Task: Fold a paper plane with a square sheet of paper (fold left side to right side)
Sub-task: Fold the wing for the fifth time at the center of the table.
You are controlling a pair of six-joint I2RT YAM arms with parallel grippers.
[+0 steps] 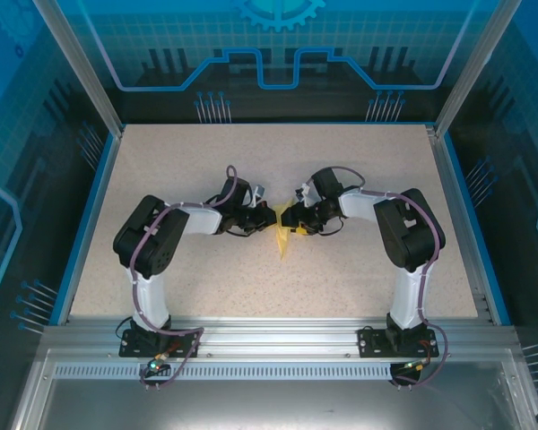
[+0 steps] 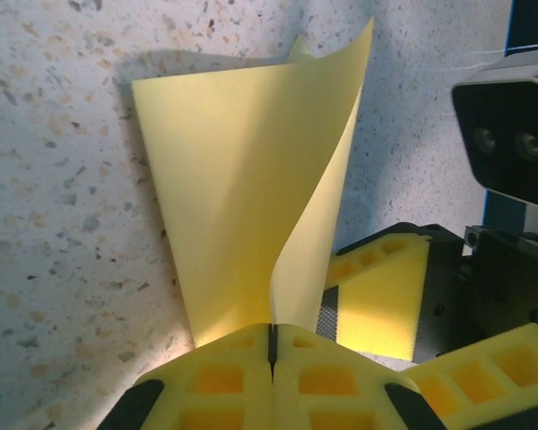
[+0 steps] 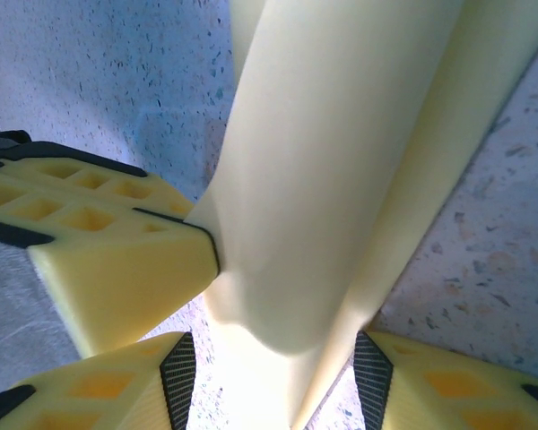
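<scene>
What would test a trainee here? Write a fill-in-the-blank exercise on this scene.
1. The paper is pale ___.
2. The left pincer is ___ on the paper's edge.
3. The right pincer is ___, with one finger on either side of the paper.
4. Both pincers meet near the ___ of the table.
Missing words: yellow; shut; open; middle.

A speckled beige desk (image 1: 341, 287) with a blue rim (image 1: 85, 224) sits inside aluminium framing (image 1: 278, 336), enclosed by translucent blue panels (image 1: 278, 54) printed with circuit lines and a gear emblem (image 1: 280, 11).
</scene>
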